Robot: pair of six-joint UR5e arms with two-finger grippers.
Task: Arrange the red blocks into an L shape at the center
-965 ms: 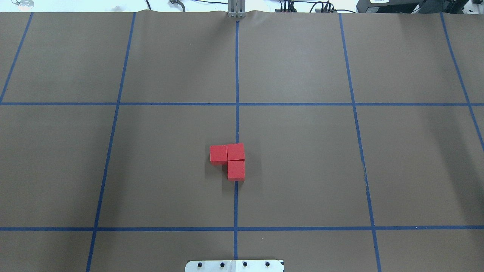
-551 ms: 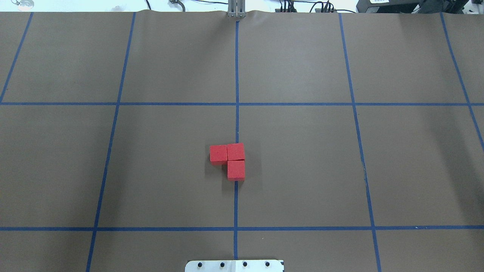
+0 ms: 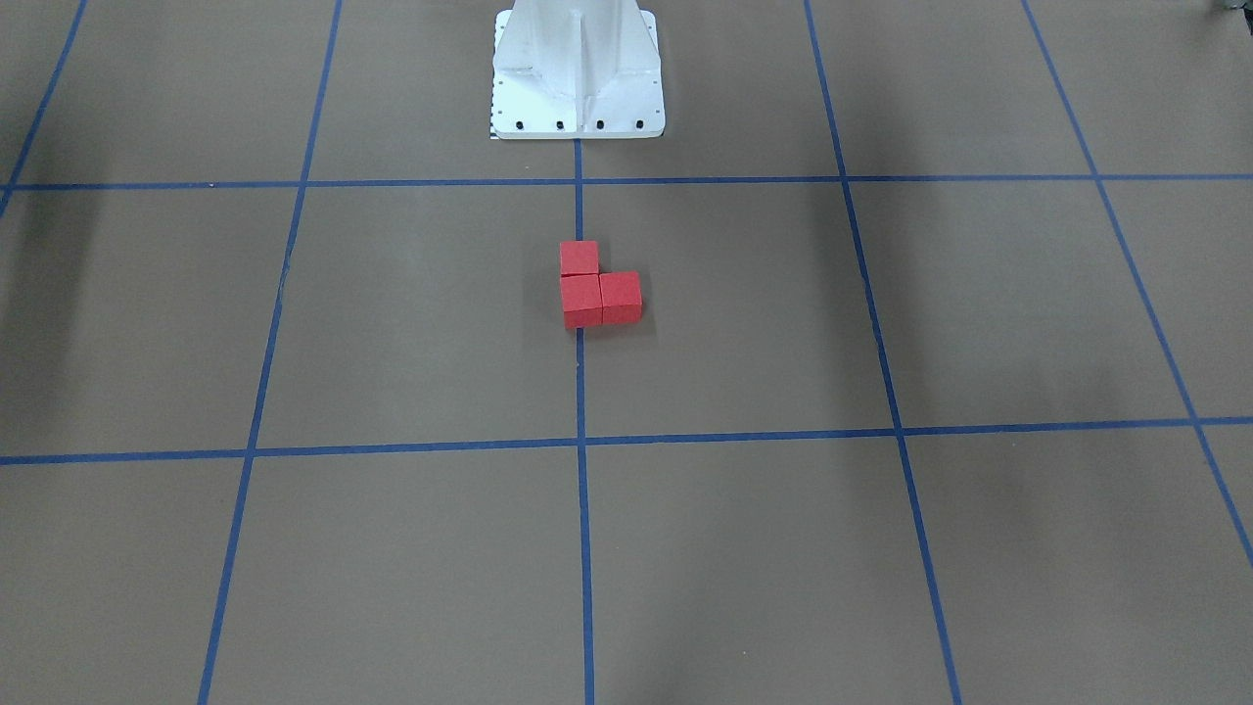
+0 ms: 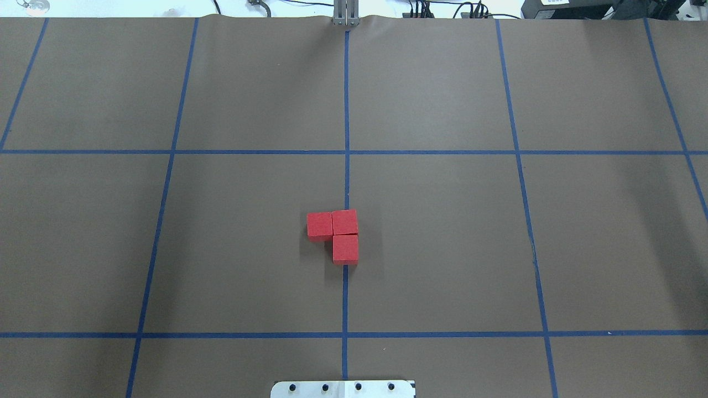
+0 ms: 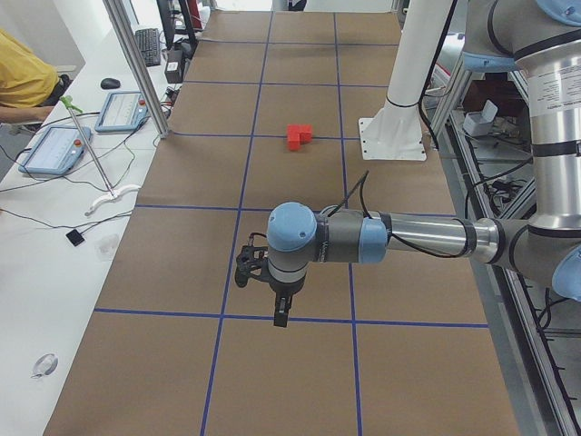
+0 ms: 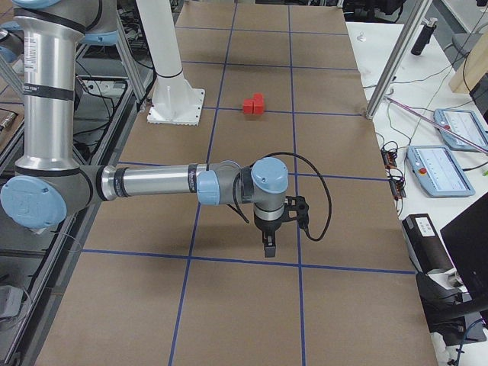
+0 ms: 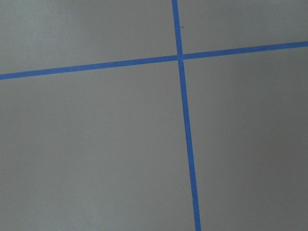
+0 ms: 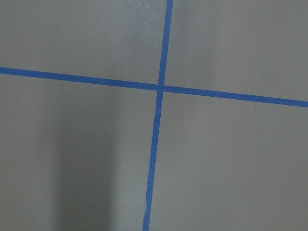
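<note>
Red blocks [image 4: 344, 222]: 3 touching, L-shaped; left gripper [image 5: 280, 313], right gripper [image 6: 268, 248] opening indiscernible.

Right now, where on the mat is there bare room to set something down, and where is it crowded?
Crowded only at the red blocks, three touching in an L over the centre tape line. The brown mat is bare to their left and right, across the whole far row of squares, and between them and the white base plate.
</note>
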